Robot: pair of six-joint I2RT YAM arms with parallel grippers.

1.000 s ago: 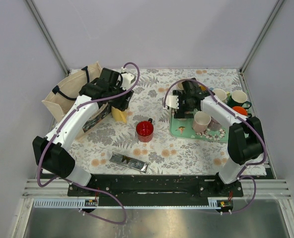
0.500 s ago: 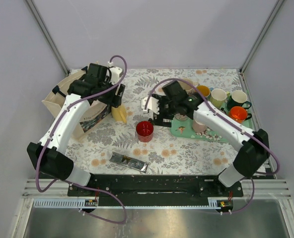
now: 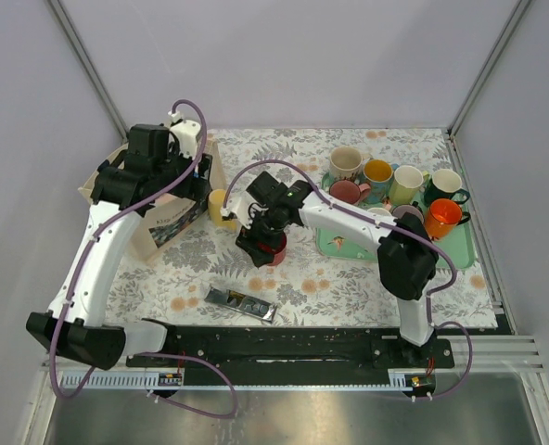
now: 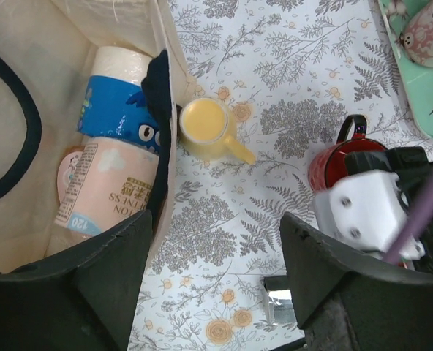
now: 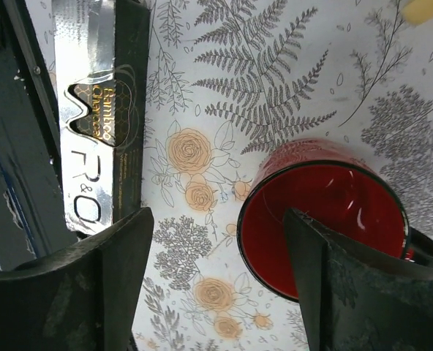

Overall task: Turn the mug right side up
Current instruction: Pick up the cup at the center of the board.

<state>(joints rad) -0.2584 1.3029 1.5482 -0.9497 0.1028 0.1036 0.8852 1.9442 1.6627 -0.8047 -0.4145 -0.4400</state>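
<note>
Red mug stood upright, mouth open, on the counter, directly beneath my right claw; its fingers were spread wide, one above the mug's rim.

Top view: red mug largely hidden beneath right gripper. Right wrist view: its rim, handle partly behind finger; foil packet, left of gripper, runs off top edge.

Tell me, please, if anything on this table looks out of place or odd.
Nothing looks spilled or broken. The red mug stands upright, apart from the tray that holds most of the mugs, with the open right gripper over it. A silver packet lies askew near the front edge.
</note>
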